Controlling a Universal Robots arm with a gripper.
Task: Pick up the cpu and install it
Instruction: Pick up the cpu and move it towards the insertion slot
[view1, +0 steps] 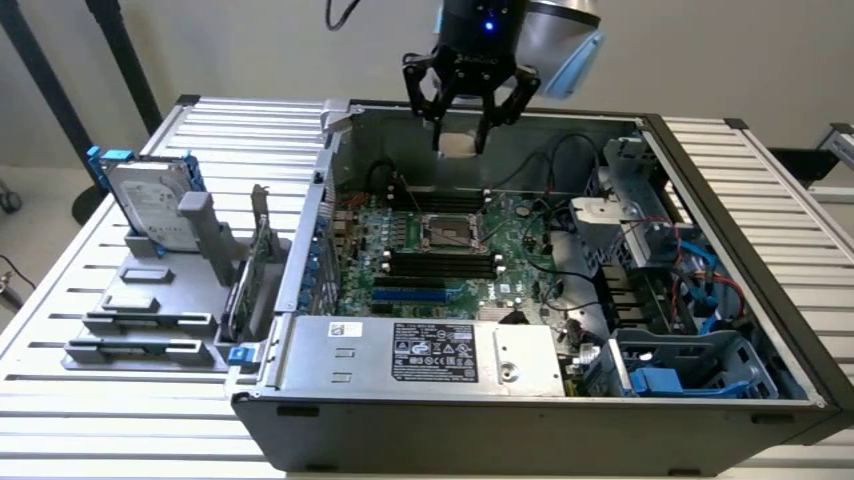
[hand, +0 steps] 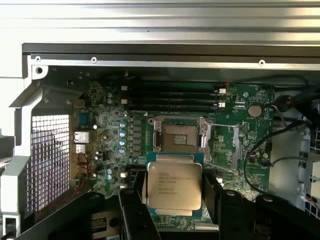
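Pincer: the black pincer (view1: 461, 143) hangs from the arm (view1: 514, 25) over the far end of the open computer case (view1: 534, 430), pointing down. Its jaws stand fairly wide and are closed on the cpu, one on each of two opposite edges.

Cpu: the cpu (view1: 461, 138) is held in the air between the fingertips, above the motherboard and touching nothing else. In the wrist view the cpu (hand: 174, 182) shows its flat silver-grey metal top with small printed lettering, and the dark fingers (hand: 132, 210) press against its sides around the pincer's middle (hand: 174, 202).

Socket: the square socket (view1: 451, 232) sits near the middle of the motherboard, its metal frame around a bare centre. In the wrist view the socket (hand: 179, 136) shows just beyond the held cpu, apart from it.

Motherboard: the green motherboard (view1: 514, 225) lies flat on the floor of the case. Black memory sticks (view1: 441, 265) lie in rows just beside the socket; another row (hand: 170, 95) shows in the wrist view on the socket's other side.

Case: it lies on its side with the cover off. A grey metal box (view1: 427, 350) with a printed label fills the near end, and blue cables (view1: 701, 275) run along the exterior view's right.

Table: a white slatted table (view1: 80, 420) carries the case. On the exterior view's left, well apart from the pincer, a silver hard drive (view1: 147, 200) with blue brackets stands upright among grey holder blocks (view1: 140, 335).
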